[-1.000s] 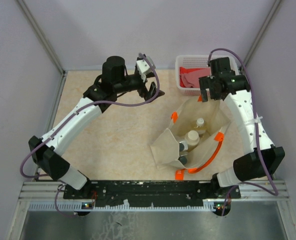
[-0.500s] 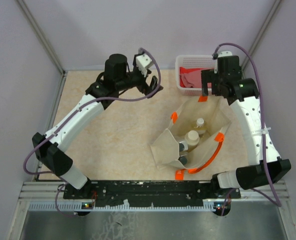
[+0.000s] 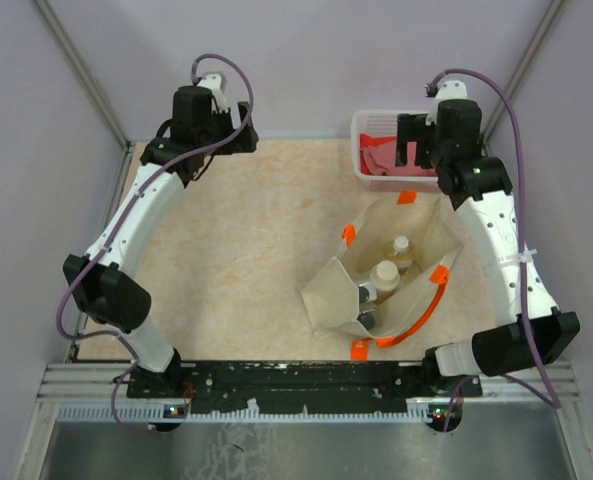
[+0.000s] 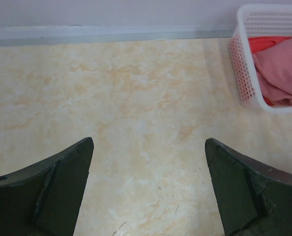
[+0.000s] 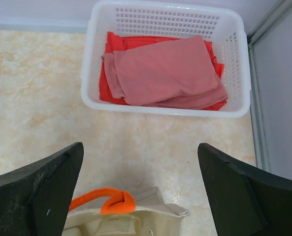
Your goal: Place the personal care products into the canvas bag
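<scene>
Bag: the bag (image 3: 326,298) sits right of centre in the top view, on the table, with its mouth gaping upward. Its top edge also shows at the bottom of the right wrist view.
Handles: one orange handle (image 3: 428,300) loops out over the bag's lower right side. Short orange tabs show at its upper left and top edges.
Bottles: all four are inside the bag. The white-capped bottle (image 3: 401,245) is nearest the top of the frame and the cream bottle (image 3: 383,272) is just below it. The dark-capped bottle (image 3: 364,293) and the second dark-capped bottle (image 3: 367,320) are lower left. I cannot tell which of these two is white and which is clear.
Left claw: the left gripper (image 4: 148,142) is spread wide and holds nothing. It hangs over bare table at the upper left of the top view, well apart from the bag.
Right claw: the right gripper (image 5: 140,145) is spread wide and holds nothing. It hangs over the basket in the top view.
Basket: the basket (image 5: 165,111) is a white lattice one in the upper right of the top view, near the bag but apart from it.
Cloth: a folded pink cloth (image 5: 165,71) lies over a red cloth (image 5: 111,42) inside the basket.
Table: the table (image 3: 246,250) has a cream, marbled top.
</scene>
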Available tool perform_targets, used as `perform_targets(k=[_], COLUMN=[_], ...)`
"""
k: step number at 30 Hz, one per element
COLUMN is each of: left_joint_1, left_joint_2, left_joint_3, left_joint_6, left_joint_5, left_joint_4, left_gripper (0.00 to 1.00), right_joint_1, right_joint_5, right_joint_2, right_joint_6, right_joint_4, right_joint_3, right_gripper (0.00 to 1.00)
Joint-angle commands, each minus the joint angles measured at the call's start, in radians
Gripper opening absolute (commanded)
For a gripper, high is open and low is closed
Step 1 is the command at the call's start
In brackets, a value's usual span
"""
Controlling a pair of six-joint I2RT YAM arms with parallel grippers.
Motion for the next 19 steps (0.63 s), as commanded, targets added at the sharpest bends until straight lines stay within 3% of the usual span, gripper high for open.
perform_targets(k=[1,10,19], left_joint_1=[-0.011,-0.011,-0.011], left_joint_2=[-0.015,-0.047,-0.1], left_joint_3=[0.021,-0.016,-0.097], left_joint_6=[-0.11,-0.099,-0.044], left_joint_5=[-0.242,-0.339,-0.26], left_joint_4=[-0.045,-0.046,0.054], left_gripper=[1.0,1.0,1.0], right_joint_1=[-0.012,-0.012,-0.012], right_joint_5=[-0.012,0.002,0.016], right_joint_2=[0.016,0.057,0.076], right_joint_6=[0.009,-0.006,-0.013], right_joint_4=[0.079,0.089,0.085], right_joint_3=[-0.002,0.032,0.066], right_gripper=[0.99,0.99,0.99])
